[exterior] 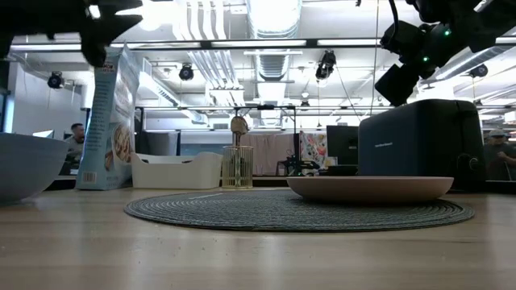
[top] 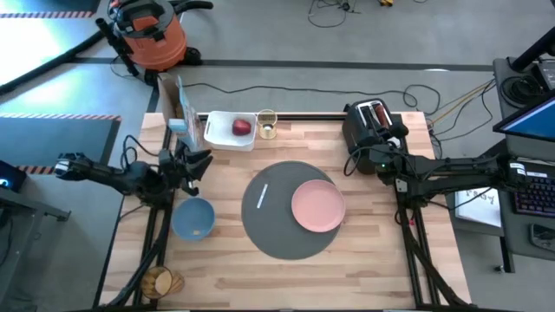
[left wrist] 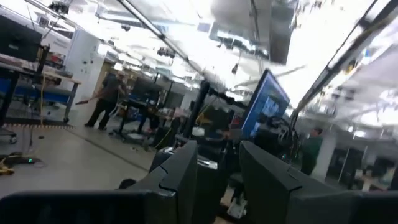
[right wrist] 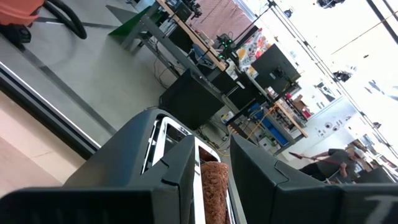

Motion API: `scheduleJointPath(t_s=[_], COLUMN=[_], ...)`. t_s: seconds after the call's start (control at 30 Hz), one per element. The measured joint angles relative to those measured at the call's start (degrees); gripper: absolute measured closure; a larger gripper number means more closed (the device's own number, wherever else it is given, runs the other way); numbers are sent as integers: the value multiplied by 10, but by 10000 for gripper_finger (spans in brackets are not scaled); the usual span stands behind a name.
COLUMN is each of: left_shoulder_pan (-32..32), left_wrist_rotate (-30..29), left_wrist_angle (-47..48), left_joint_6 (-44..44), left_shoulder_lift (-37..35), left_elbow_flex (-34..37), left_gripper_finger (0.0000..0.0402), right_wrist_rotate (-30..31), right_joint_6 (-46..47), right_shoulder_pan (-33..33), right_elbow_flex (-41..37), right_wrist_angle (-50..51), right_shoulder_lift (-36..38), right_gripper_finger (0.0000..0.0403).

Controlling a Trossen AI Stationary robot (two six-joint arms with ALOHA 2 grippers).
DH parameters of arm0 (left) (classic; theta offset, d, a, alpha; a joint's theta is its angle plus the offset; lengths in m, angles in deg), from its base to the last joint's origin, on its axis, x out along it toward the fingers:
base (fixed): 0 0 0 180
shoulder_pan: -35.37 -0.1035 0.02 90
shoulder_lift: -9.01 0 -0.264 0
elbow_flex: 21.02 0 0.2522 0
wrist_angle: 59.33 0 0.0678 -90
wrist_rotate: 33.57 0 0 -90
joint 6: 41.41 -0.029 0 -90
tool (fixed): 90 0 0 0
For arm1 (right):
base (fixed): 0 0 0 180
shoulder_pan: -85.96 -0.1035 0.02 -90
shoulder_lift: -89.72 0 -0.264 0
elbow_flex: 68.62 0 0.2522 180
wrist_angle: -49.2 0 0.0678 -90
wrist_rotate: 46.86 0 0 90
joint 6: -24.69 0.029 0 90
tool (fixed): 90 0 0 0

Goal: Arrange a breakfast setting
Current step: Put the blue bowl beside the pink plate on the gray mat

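A round dark grey mat [top: 286,230] lies mid-table. A pink plate [top: 318,206] rests on its right half and a thin white stick on its left. A blue bowl [top: 192,217] stands on the table left of the mat. A red apple [top: 241,127] lies in the white tray [top: 221,134], beside the gold-tinted holder [top: 266,124]. A toast slice [right wrist: 212,186] stands in a slot of the black toaster [top: 371,121]. My left gripper [top: 198,165] is open and empty above the table, beyond the bowl. My right gripper [top: 362,161] is open, just above the toaster.
A cereal box [top: 180,111] stands at the far left, beside the tray. A round wooden piece [top: 157,282] lies at the near left corner. The table's near half in front of the mat is bare wood. People stand in the room beyond the table.
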Motion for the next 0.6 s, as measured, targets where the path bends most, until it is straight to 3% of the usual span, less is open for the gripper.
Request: scheduleJointPath(t_s=[0.13, 0.3, 0.6], left_shoulder_pan=[0, 0, 0], left_wrist_rotate=[-30, -115, -179], left_wrist_angle=[154, 388, 560], left_joint_6=[31, 193, 425], left_shoulder_lift=[45, 124, 274], left_elbow_flex=[-102, -218, -307], left_gripper_finger=[297, 296, 295], right_wrist_rotate=[0, 0, 0], right_joint_6=[0, 0, 0], right_shoulder_pan=[0, 0, 0], right_elbow_flex=[0, 0, 0], right_wrist_angle=[0, 0, 0], right_shoulder_lift=[0, 0, 0], right_gripper_finger=[310, 310, 310])
